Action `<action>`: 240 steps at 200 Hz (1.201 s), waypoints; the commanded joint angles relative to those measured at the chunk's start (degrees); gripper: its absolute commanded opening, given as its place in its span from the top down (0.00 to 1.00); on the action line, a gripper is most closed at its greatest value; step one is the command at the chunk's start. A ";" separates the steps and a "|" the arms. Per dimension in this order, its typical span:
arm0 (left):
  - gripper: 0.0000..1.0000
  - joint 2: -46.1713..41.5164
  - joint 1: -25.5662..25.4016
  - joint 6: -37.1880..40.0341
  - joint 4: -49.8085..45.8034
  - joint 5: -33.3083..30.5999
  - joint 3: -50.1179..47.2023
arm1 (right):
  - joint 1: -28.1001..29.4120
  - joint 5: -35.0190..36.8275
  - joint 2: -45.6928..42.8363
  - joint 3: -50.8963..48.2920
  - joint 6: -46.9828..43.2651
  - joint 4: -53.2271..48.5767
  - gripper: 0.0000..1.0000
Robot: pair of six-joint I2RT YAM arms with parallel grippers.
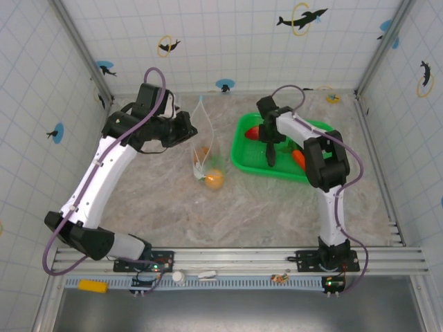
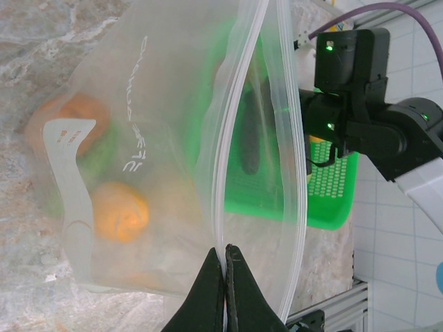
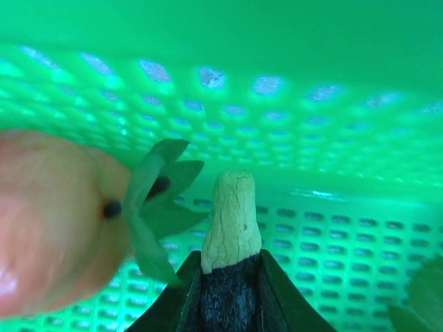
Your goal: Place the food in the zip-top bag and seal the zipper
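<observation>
My left gripper (image 2: 225, 253) is shut on the zipper (image 2: 223, 173) at the mouth edge of the clear zip-top bag (image 2: 149, 124), and the mouth gapes open. Inside the bag lie an orange citrus (image 2: 119, 211), a second orange piece (image 2: 68, 119) and something green. From above, the bag (image 1: 203, 142) stands by my left gripper (image 1: 191, 131) with the citrus (image 1: 214, 180) at its bottom. My right gripper (image 3: 230, 266) is shut on the dark eggplant (image 3: 232, 218), whose pale stem sticks out past the fingertips. It is down in the green basket (image 1: 242, 160). A red strawberry (image 3: 48, 221) lies just left of it.
The green mesh basket (image 3: 332, 228) sits right of the bag and also holds an orange carrot (image 1: 298, 159). The right arm's wrist (image 2: 349, 90) is close beyond the bag's mouth. White tiled walls enclose the marbled table (image 1: 173, 207).
</observation>
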 commanded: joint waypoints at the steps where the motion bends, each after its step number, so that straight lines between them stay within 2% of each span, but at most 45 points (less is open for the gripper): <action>1: 1.00 0.66 0.53 0.18 1.02 1.97 0.34 | 0.71 2.43 -8.13 -2.05 0.99 2.52 0.78; 43: 1.00 1.90 0.53 -1.54 4.18 4.22 -1.07 | 3.14 4.55 -18.55 -6.81 0.68 5.35 0.79; 73: 1.00 2.04 0.53 -4.69 9.24 8.37 -4.82 | 6.59 3.55 -27.66 -9.03 -3.49 11.38 0.79; 98: 1.00 2.73 0.53 -6.96 12.57 11.06 -6.08 | 9.66 1.31 -36.27 -13.72 -6.74 24.36 0.80; 131: 1.00 4.12 0.53 -9.67 15.75 14.64 -5.55 | 11.02 -9.79 -45.33 -22.64 -7.48 46.22 0.81; 147: 1.00 4.39 0.53 -10.69 16.89 15.93 -5.57 | 11.11 -15.61 -46.80 -24.01 -5.38 52.43 0.83; 174: 1.00 4.85 0.53 -12.01 18.49 18.16 -5.56 | 12.51 -20.15 -46.42 -22.29 -1.92 58.02 0.83; 202: 1.00 5.05 0.53 -13.38 20.33 20.12 -5.70 | 15.18 -20.15 -45.41 -22.40 -2.22 65.24 0.84; 240: 1.00 5.46 0.53 -13.98 20.74 20.98 -4.63 | 17.65 -18.87 -42.45 -22.70 -2.90 69.46 0.86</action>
